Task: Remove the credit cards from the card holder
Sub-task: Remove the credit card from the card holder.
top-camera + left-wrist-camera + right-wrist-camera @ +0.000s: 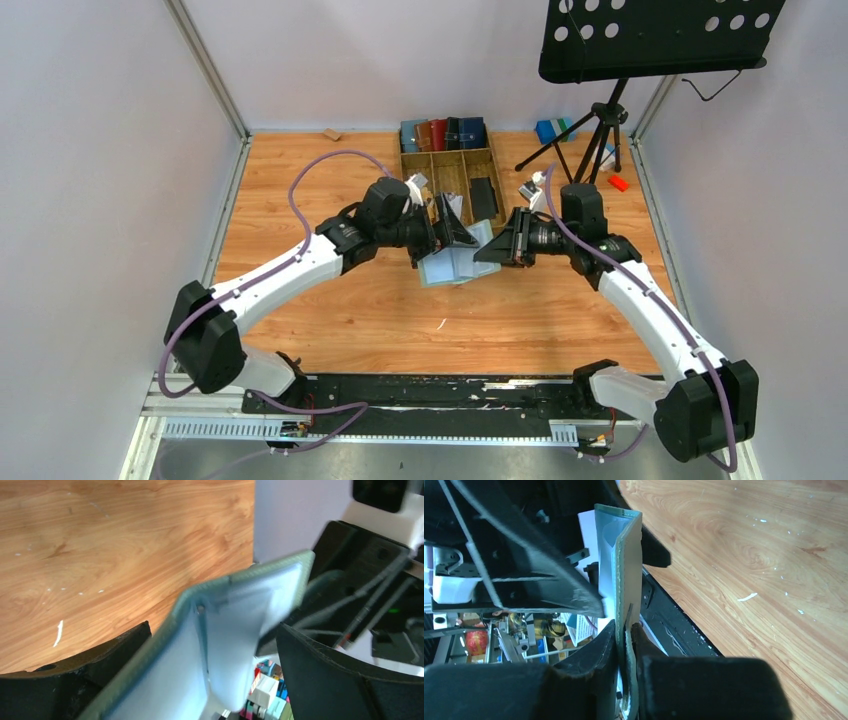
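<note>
Right gripper (626, 640) pinches 1 edge of green card holder (628, 555), held half-open above wooden table (749, 555); left gripper (212, 630) stands spread wide around its other flap.

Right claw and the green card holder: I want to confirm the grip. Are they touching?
Touching. The right wrist view shows the right claw closed on the card holder, pinching its edge from both sides with no gap.

Green card holder (240, 610) folded open — wooden table (100, 555) beneath
</note>
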Controlling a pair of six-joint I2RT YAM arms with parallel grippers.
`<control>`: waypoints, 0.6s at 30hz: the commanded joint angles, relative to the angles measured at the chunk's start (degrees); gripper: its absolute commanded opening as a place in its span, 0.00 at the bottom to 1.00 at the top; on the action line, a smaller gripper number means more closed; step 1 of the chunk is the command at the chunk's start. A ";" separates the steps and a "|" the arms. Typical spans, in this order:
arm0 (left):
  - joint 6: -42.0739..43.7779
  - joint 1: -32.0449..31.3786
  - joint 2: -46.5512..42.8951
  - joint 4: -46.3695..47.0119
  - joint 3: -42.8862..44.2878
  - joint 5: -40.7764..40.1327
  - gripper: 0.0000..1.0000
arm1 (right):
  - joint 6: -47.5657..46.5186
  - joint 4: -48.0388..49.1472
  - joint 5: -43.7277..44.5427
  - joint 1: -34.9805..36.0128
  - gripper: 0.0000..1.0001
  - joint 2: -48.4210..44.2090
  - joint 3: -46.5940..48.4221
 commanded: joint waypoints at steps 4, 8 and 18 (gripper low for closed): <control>6.39 -1.37 4.01 -7.90 5.83 -1.62 1.00 | -1.69 1.42 0.03 2.34 0.00 0.08 4.08; 6.45 -1.43 3.94 -7.79 4.61 -1.84 0.83 | -1.29 2.02 -0.09 2.50 0.01 -0.35 3.74; -1.27 1.23 -2.11 7.27 -7.51 2.13 0.37 | 3.78 6.08 -1.35 -1.06 0.26 -2.33 -1.72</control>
